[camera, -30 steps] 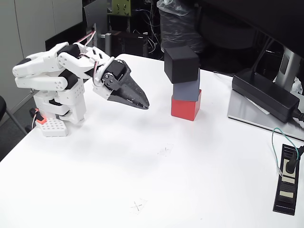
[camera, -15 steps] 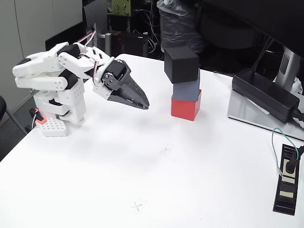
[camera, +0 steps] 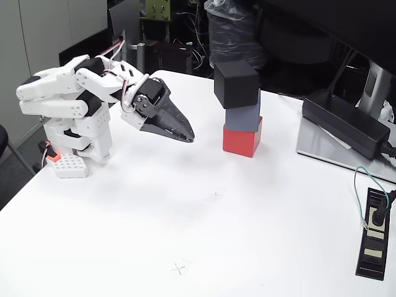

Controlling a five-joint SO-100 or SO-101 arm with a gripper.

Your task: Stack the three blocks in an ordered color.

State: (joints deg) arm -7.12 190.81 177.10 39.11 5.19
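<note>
Three cubes stand in one stack near the middle back of the white table [camera: 185, 216]. The red block [camera: 242, 140] is at the bottom, the slate grey block [camera: 242, 116] rests on it, and the black block [camera: 236, 83] sits on top, turned slightly and overhanging to the left. My gripper [camera: 187, 135] hangs folded back at the left, well clear of the stack, with its black jaws shut and nothing between them.
A long black power brick [camera: 346, 124] lies on a grey monitor foot [camera: 322, 151] at the right. A black power strip [camera: 374, 234] with a green cable sits near the right edge. The arm's white base [camera: 77, 139] stands at the left edge.
</note>
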